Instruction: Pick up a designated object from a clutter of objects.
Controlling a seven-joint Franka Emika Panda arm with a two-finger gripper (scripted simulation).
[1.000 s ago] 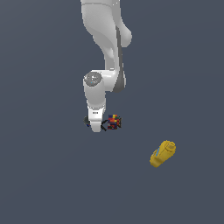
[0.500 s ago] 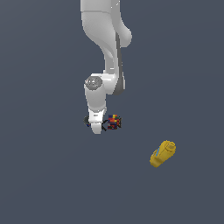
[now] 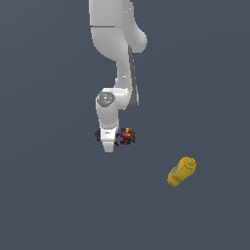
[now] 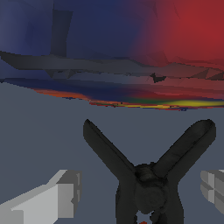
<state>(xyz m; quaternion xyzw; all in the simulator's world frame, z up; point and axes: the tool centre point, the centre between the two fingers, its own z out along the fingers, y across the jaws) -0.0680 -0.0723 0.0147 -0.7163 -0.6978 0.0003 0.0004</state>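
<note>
Wrist view: the spread gripper (image 4: pixel 139 192) straddles the black forked piece (image 4: pixel 146 175), fingers (image 4: pixel 57 197) clear of it; the multicoloured block (image 4: pixel 131 52) looms just beyond. On the bench (image 3: pixel 58 195), the yellow bottle (image 3: pixel 181 171) lies well apart. Nothing has shifted since earlier.

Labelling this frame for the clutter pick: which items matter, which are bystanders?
In play:
- thin black forked piece, lying between the fingertips
- white arm's gripper, open

Lying about:
- multicoloured red-blue-yellow block, just beyond the forked piece
- yellow bottle-like object, lying apart towards the exterior view's right
</note>
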